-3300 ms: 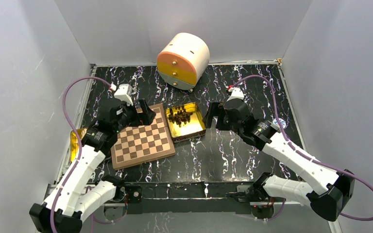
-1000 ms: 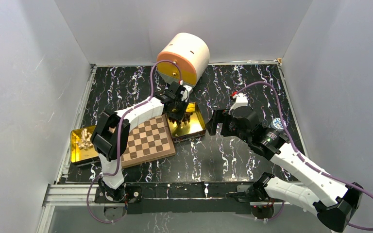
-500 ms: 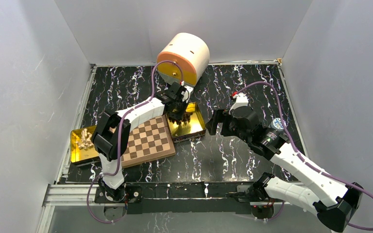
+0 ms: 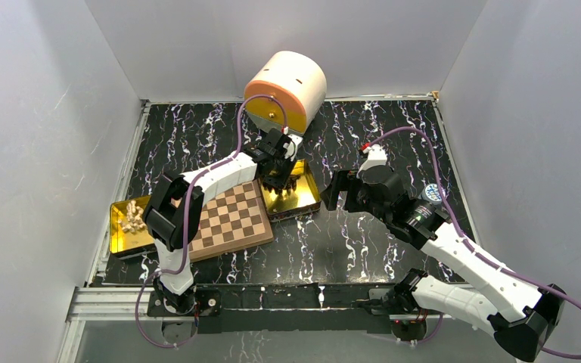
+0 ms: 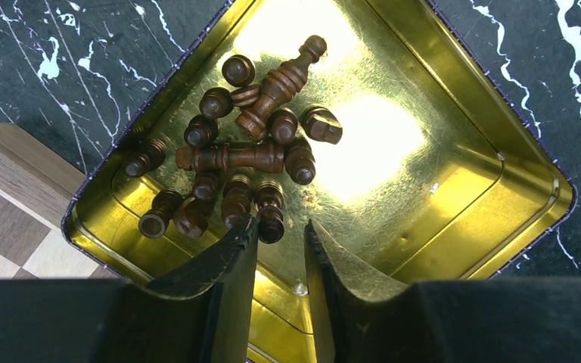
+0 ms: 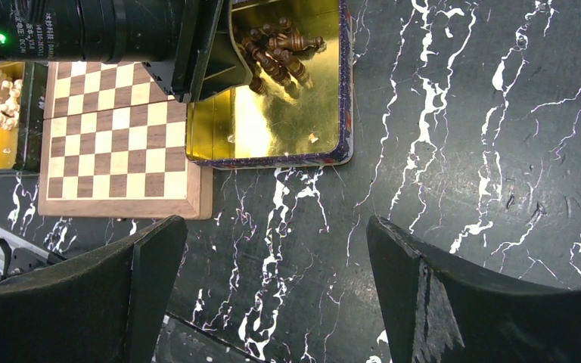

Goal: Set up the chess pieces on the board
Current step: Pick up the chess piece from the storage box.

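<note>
Barely starting: poising the left jaws, narrowly parted and gripping nothing, over chess pieces (image 5: pixel 234 162) heaped in the tin (image 5: pixel 439 197), holding the right jaws wide, leaving the board (image 4: pixel 227 219) bare.

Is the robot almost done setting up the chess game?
Not yet, it's just starting. Done: nothing, the board has no pieces on it. In hand: the left gripper, jaws slightly apart, reaches into the gold tin at the dark pieces, gripping none. The right gripper hangs open. Left: all the dark pieces, plus the light pieces in the other tin.
</note>
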`<state>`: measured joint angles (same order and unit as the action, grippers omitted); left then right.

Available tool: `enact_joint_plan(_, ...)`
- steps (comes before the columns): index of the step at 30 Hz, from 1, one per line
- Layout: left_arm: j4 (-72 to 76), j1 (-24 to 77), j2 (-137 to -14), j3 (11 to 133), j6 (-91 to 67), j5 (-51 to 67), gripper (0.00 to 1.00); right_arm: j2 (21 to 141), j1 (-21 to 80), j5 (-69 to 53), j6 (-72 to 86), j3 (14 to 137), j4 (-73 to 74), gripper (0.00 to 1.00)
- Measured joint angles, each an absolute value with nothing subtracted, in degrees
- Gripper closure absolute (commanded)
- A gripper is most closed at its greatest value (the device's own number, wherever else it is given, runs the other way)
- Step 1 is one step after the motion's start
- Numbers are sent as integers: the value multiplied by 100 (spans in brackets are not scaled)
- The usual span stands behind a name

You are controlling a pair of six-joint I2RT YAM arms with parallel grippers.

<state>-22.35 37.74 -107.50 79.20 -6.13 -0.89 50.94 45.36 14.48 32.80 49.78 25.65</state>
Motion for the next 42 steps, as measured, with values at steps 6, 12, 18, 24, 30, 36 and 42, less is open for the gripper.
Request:
enact_joint_plan(6, -2233, 3776, -10753, 7920, -598, -91, 78, 5094, 4534, 1468, 3280, 4978, 2602, 1)
enact_joint_plan(12, -2233, 3776, -10755, 7918, -589, -95, 72, 5105, 4534, 1468, 3282, 4978, 2600, 1)
enact_joint_plan(18, -2233, 3778, -10759, 7918, -548, -113, 69, 5144, 4534, 1468, 3282, 4978, 2598, 1)
enact_joint_plan(24, -2233, 3787, -10761, 7918, -504, -152, 72, 5162, 4534, 1466, 3284, 4978, 2598, 1)
enact_joint_plan(30, -2231, 3789, -10774, 7918, -489, -178, 76, 5162, 4536, 1463, 3304, 4978, 2598, 1)
enact_joint_plan(36, -2231, 3789, -10864, 7918, -467, -215, 85, 5162, 4536, 1463, 3315, 4978, 2598, 1)
enact_joint_plan(42, -2228, 3789, -10864, 7918, -447, -215, 91, 5162, 4536, 1463, 3323, 4978, 2596, 1)
